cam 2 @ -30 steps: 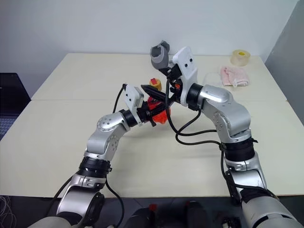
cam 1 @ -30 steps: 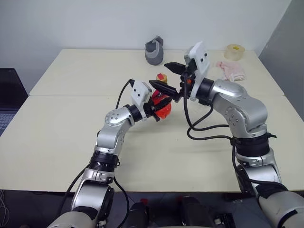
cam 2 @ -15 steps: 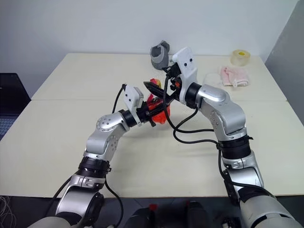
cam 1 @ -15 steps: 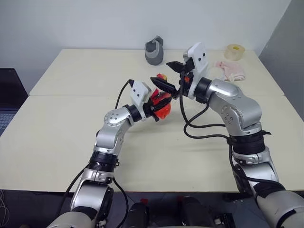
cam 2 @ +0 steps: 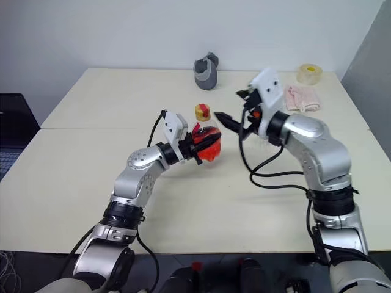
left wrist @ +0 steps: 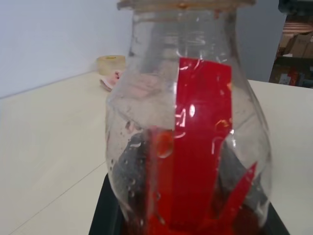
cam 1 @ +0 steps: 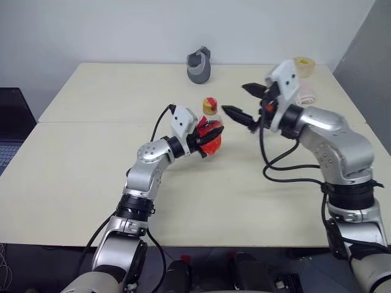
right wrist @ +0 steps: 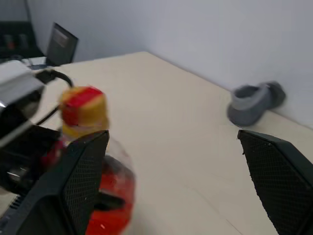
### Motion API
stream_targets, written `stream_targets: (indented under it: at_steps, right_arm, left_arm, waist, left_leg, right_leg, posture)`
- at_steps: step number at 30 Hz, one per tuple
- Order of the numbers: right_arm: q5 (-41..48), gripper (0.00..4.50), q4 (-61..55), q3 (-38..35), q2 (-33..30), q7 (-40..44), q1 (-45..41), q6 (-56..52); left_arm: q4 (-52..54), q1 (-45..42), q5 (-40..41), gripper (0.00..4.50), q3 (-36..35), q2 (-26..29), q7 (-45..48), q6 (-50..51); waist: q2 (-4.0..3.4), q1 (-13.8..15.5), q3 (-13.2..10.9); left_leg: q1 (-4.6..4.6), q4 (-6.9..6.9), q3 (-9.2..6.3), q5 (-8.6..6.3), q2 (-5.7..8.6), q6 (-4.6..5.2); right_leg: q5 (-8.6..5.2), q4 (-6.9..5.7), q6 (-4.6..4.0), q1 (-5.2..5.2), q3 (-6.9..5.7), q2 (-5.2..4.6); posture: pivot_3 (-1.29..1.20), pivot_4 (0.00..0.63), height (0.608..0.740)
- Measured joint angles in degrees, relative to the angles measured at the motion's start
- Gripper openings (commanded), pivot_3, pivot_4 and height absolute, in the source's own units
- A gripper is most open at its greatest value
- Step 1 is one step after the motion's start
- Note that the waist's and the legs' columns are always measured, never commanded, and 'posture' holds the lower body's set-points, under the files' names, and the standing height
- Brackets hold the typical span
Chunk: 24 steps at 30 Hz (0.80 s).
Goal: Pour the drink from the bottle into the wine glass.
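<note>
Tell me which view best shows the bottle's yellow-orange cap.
The right wrist view: the yellow-orange cap sits large and unobstructed. Both eye views show it small atop the small clear plastic bottle; the left wrist view catches just its lower edge.

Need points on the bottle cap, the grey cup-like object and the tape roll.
bottle cap (cam 1: pixel 209 105), left eye view, on the yellow side of the cap.
grey cup-like object (cam 1: pixel 198 67), left eye view, on its front wall.
tape roll (cam 2: pixel 309 74), right eye view, on its outer side.
</note>
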<state>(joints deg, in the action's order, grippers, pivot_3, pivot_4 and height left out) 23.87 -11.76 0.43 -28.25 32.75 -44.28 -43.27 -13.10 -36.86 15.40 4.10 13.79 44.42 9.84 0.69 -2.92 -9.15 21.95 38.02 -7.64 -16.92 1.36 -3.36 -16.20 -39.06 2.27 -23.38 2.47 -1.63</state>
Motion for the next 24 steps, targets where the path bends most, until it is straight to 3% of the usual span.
stream_targets:
  at_steps: [7,17,24]
  right_arm:
    - [3.5,4.5,-2.0,-0.5,0.1,1.9,1.1,-2.4]
    - [6.7,4.5,-1.8,1.0,9.6,0.2,-2.9,-4.3]
    - [5.5,4.5,2.7,3.0,12.4,-0.6,-4.8,-3.3]
  left_arm:
    - [0.0,0.0,0.0,0.99,0.1,-0.1,0.1,0.0]
    - [0.0,0.0,0.0,0.99,0.1,-0.3,0.1,-0.2]
    - [0.1,0.0,0.0,0.99,0.1,-0.3,0.1,-0.2]
  waist:
    - [0.0,-0.2,0.0]
    - [0.0,-0.2,0.0]
    - [0.0,-0.3,0.0]
  left_leg:
    - [0.0,0.0,0.0,0.0,-0.02,0.0]
    - [-0.01,0.01,-0.05,0.02,-0.02,-0.03]
    - [-0.02,0.01,-0.05,0.02,-0.02,-0.03]
  right_leg:
    - [0.0,-0.01,0.0,0.0,0.0,0.03]
    - [0.0,-0.02,0.0,0.0,-0.01,0.02]
    - [0.0,-0.02,0.0,0.0,-0.01,0.01]
  posture:
    - [0.0,0.15,0.74]
    - [0.0,0.15,0.74]
    - [0.0,0.15,0.74]
